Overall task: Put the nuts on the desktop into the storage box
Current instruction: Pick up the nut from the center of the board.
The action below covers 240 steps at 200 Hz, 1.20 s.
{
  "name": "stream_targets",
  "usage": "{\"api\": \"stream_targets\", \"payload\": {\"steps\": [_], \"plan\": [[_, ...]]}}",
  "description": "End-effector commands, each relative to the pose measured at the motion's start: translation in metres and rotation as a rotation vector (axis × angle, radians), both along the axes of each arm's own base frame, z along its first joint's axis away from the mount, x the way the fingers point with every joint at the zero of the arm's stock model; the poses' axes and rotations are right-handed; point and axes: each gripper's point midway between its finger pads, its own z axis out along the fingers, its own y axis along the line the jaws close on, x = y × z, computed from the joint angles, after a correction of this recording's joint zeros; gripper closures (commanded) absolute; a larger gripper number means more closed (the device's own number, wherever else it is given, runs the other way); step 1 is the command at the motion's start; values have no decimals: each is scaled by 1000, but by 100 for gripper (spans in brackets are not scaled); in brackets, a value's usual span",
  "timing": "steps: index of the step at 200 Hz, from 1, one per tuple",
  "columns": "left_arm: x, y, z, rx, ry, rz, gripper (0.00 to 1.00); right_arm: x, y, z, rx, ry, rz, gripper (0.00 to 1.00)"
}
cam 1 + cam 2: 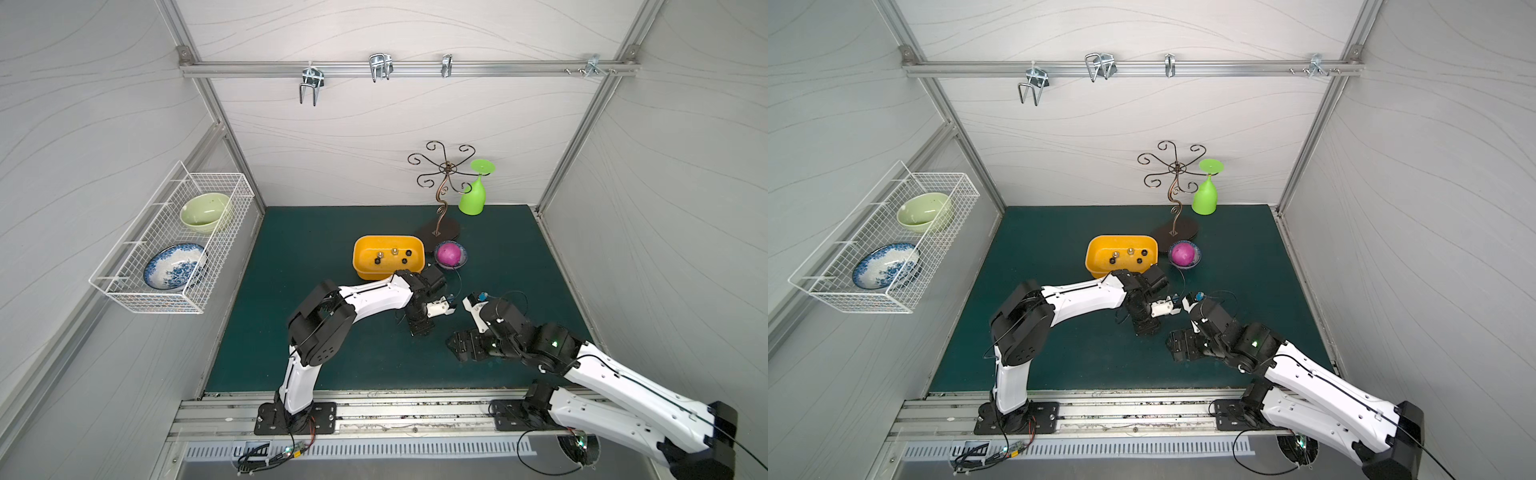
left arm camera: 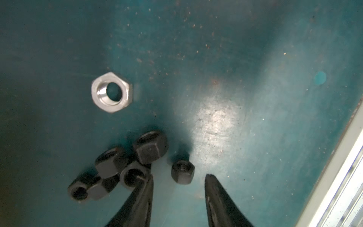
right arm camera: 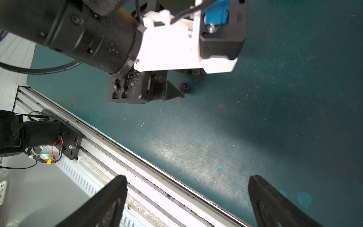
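On the teal desktop [image 2: 245,59] lie one silver nut [image 2: 112,92], a huddle of black nuts [image 2: 117,167] and a single small black nut [image 2: 182,172]. My left gripper [image 2: 179,181] is open, its tips low over the desktop. The small black nut sits just beyond the gap, untouched, and one fingertip [image 2: 148,182] rests against the huddle. In a top view the left gripper [image 1: 420,330] points down, just in front of the yellow storage box [image 1: 361,266], which holds several nuts [image 1: 395,252]. My right gripper [image 3: 186,181] is wide open and empty over the desktop's front edge.
A small bowl with a pink ball [image 1: 451,253] stands right of the box. Behind it are a wire stand [image 1: 442,195] and an upturned green glass [image 1: 473,195]. A white wire basket [image 1: 174,241] with two bowls hangs on the left wall. The grey rail [image 1: 374,415] runs along the front.
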Motion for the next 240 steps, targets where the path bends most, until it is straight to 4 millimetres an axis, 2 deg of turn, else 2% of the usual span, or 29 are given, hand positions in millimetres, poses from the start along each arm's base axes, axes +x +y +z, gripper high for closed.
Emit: {"api": "stream_targets", "payload": {"steps": [1,131,138,151,195,240], "plan": [[-1,-7,-1,12,-5,-18,54,-2,-5,-4,-13,12,-14,1],[-1,-2,-21,77,-3,-47,65,-2,-9,-5,-17,11,-27,1],[-1,-2,-22,78,-3,-51,66,-2,-10,-5,-15,10,-28,1],[-1,-2,-21,75,-2,-55,77,-3,-10,-5,-13,11,-31,1],[-4,-6,-6,39,0,-73,83,-1,-5,-1,12,-6,-16,1],[7,-13,34,-61,31,-36,83,2,12,14,69,-49,50,1]]}}
